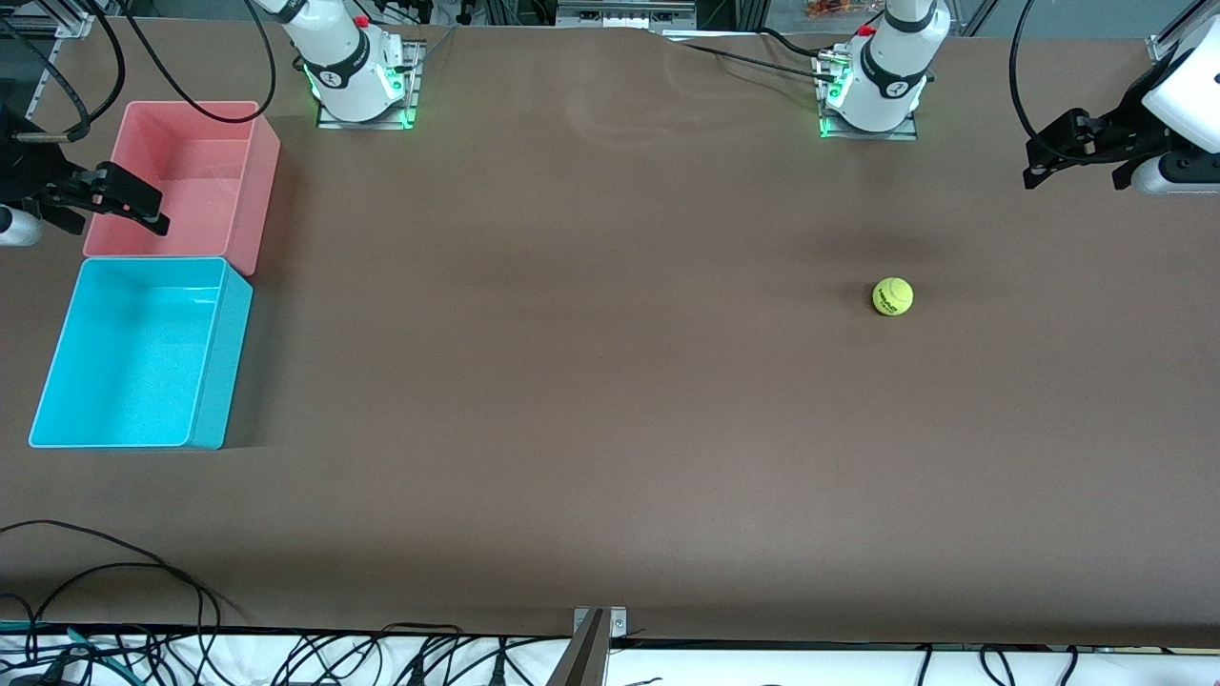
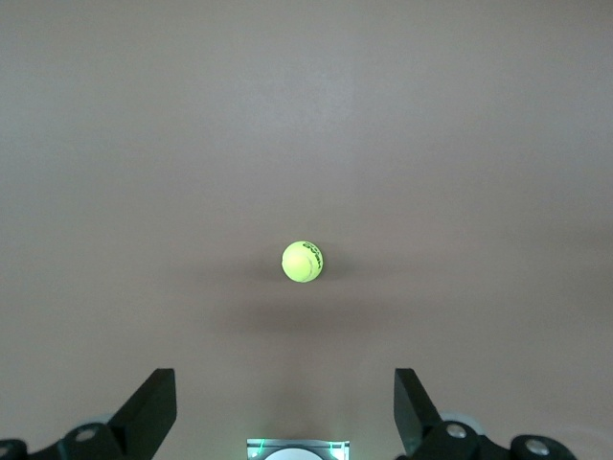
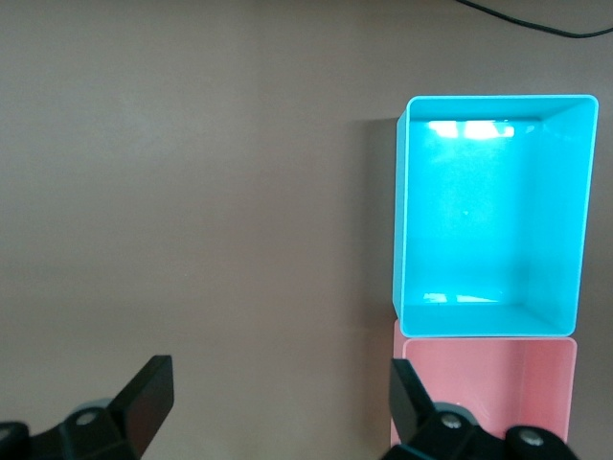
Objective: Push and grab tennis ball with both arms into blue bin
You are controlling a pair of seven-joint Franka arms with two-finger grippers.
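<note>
Nothing yet done, by the look of it: tennis ball (image 1: 892, 296) resting alone on the table (image 1: 591, 400), untouched, below and ahead of the raised left hand (image 1: 1034, 164), fingers spread and empty. Right hand (image 1: 143, 211) likewise released, raised over the pink bin (image 1: 250, 181) beside the empty blue bin (image 1: 219, 357). Pushing, grabbing, dropping all remaining.

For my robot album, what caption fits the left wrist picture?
The open left gripper hovers above the brown table, its camera looking down at the tennis ball.
</note>
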